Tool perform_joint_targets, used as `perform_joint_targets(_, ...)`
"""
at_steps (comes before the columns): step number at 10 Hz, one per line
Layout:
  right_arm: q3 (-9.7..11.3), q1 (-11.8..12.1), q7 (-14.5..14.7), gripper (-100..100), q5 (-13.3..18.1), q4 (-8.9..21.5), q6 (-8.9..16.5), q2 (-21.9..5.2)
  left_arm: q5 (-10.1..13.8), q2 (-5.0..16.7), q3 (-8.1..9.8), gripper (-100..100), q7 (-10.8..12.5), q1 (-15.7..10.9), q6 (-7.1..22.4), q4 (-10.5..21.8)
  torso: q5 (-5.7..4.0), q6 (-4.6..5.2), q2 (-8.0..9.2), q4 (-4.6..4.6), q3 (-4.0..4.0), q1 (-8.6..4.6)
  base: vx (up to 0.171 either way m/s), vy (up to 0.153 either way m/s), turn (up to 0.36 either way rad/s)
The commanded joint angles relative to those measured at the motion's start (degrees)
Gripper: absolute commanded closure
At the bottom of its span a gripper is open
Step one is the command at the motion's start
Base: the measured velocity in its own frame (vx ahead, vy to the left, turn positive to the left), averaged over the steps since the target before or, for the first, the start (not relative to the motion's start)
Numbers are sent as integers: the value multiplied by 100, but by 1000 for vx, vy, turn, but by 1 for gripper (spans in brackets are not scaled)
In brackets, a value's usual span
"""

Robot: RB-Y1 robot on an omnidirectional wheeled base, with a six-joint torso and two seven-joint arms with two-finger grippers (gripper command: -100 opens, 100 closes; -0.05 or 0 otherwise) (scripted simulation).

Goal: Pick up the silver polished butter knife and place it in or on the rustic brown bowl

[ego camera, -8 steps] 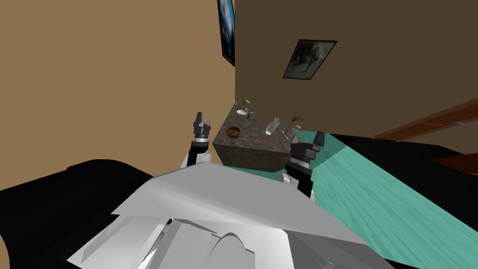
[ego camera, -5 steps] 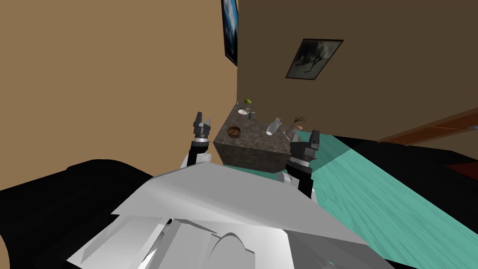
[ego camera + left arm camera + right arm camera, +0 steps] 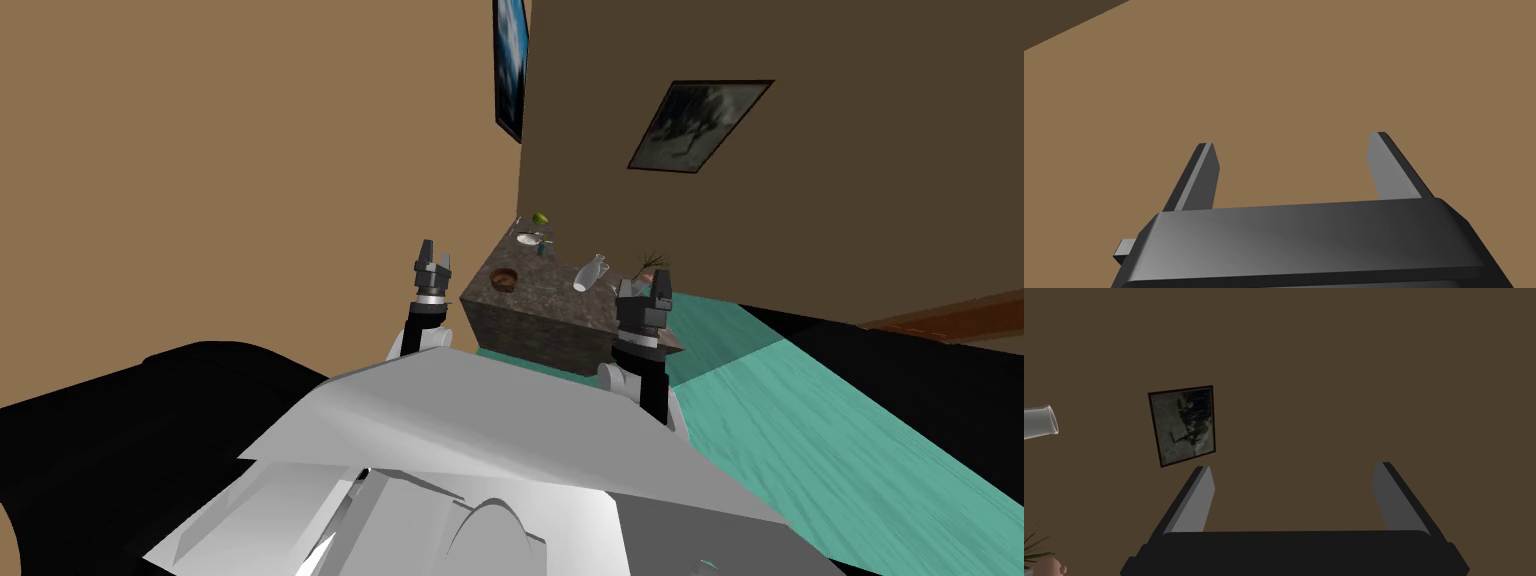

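So the dark stone-looking table (image 3: 540,312) sits in the corner where the tan wall meets the dark brown one, with teal floor (image 3: 800,400) running along its right side. The brown bowl (image 3: 503,281) stands upright on the table top, near the front left corner and well apart from everything else. Further right a clear bottle (image 3: 590,273) stands upright, and a little plant (image 3: 652,262) stands just past it by the right edge. At the far end there's a small white dish (image 3: 527,238) with something green (image 3: 540,217) behind it.

The butter knife I honestly can't pick out; the bits on that table top are too small to tell (no thin silver thing I'd swear to).

The left gripper (image 3: 436,255) hangs off the table's left side, level with the bowl but not touching anything. In its wrist view the fingers (image 3: 1201,172) are spread wide with nothing between them.

The right gripper (image 3: 645,285) is up at the table's front right corner, close to the bottle and the plant. Its fingers (image 3: 1196,498) are spread apart too, gripping nothing. The bottle's neck and the plant's leaves sit off to one side of it.
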Motion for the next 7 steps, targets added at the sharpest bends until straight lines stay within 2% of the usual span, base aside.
perform_joint_targets(1,73,-120,21,-100,-5,87,-68,-286,0,0,0,0,0,0,0,0,0,0,0,0,0,0,-22,-77,196)
perform_joint_targets(2,142,-253,42,-100,-11,184,-109,-453,0,0,-1,0,0,-1,0,0,1,-4,-1,0,-1,4,-17,-116,298)
perform_joint_targets(3,142,-253,42,-100,-11,184,-109,-549,0,0,0,0,0,-1,0,0,-1,-4,-5,-1,-3,-8,-17,-96,107)
perform_joint_targets(4,222,-392,64,-100,-16,293,-150,-776,0,0,0,0,0,0,0,0,-1,1,-5,-1,-3,-2,-16,-78,207)
perform_joint_targets(5,222,-392,64,-100,-16,293,-150,-808,0,0,0,0,0,-1,0,0,1,-4,-8,-2,-5,3,-7,-64,118)
perform_joint_targets(6,315,-537,87,-100,-21,416,-188,-1036,0,0,0,0,0,0,0,0,2,1,-10,-2,-6,10,0,-69,269)
perform_joint_targets(7,315,-537,87,-100,-21,416,-188,-1078,0,0,-1,0,0,-1,0,0,2,-5,-14,-3,-8,8,-6,-74,119)
